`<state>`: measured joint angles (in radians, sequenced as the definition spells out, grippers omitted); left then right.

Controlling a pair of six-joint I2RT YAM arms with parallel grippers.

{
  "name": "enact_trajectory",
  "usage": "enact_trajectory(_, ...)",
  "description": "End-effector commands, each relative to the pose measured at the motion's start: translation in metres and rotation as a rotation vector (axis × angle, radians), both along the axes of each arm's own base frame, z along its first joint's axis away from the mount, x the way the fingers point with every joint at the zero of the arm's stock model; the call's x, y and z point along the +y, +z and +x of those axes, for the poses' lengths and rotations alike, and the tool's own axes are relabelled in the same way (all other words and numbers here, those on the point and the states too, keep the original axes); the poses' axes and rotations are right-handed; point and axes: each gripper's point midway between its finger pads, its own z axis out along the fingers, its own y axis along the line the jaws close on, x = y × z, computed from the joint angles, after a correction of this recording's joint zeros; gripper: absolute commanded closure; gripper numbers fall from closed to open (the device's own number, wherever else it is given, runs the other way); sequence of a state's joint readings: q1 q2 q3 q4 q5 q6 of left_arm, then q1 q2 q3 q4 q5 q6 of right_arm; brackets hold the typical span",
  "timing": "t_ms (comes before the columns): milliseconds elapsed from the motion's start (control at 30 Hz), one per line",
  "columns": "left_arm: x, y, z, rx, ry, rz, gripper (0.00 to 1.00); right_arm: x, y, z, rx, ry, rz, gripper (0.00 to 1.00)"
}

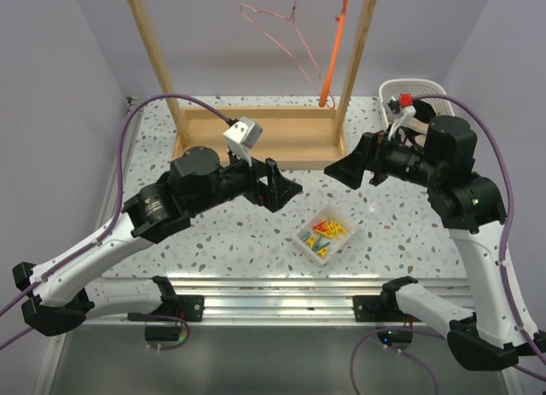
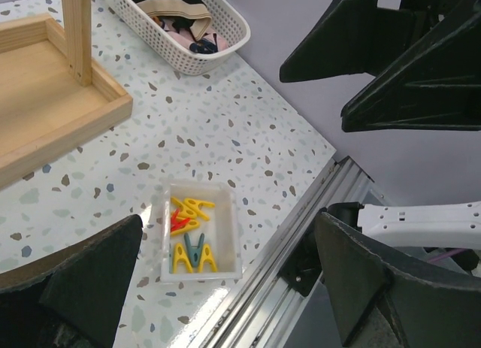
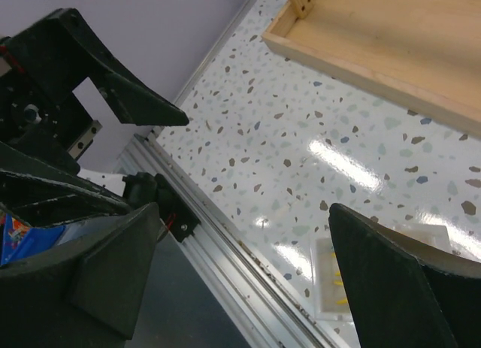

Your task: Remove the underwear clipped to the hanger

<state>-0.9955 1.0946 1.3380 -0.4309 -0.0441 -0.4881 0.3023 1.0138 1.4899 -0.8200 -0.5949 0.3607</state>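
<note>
My left jaws and right jaws both stand wide open and hold nothing, tips facing each other above the counter [image 1: 384,233]. The underwear [image 2: 183,23] lies in the white basket [image 2: 225,41] at the far right corner, behind my right arm. A tray of clips [image 1: 325,235] sits below the jaws. The wooden frame [image 1: 256,135] with the wire hanger [image 1: 294,15] stands behind.

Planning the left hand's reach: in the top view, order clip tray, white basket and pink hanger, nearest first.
1. Clip tray, just right of the left hand.
2. Pink hanger, high on the rack.
3. White basket, far right corner.
</note>
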Motion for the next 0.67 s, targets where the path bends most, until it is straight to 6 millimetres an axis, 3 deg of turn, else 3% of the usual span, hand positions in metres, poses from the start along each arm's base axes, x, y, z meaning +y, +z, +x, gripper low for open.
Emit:
enact_trajectory(0, -0.001, 0.027, -0.005, -0.054, -0.039, -0.043, 0.00, 0.004, 0.041, -0.010, -0.113, 0.033, 0.066, 0.02)
enact_trajectory(367, 0.002, 0.048, -0.006, -0.132, -0.046, -0.080, 0.00, 0.001, 0.082, -0.015, -0.219, 0.013, 0.125, 0.02)
enact_trajectory(633, 0.007, 0.048, -0.001, -0.150, -0.013, -0.069, 0.00, -0.008, 0.076, -0.003, -0.189, -0.080, 0.107, 0.02)
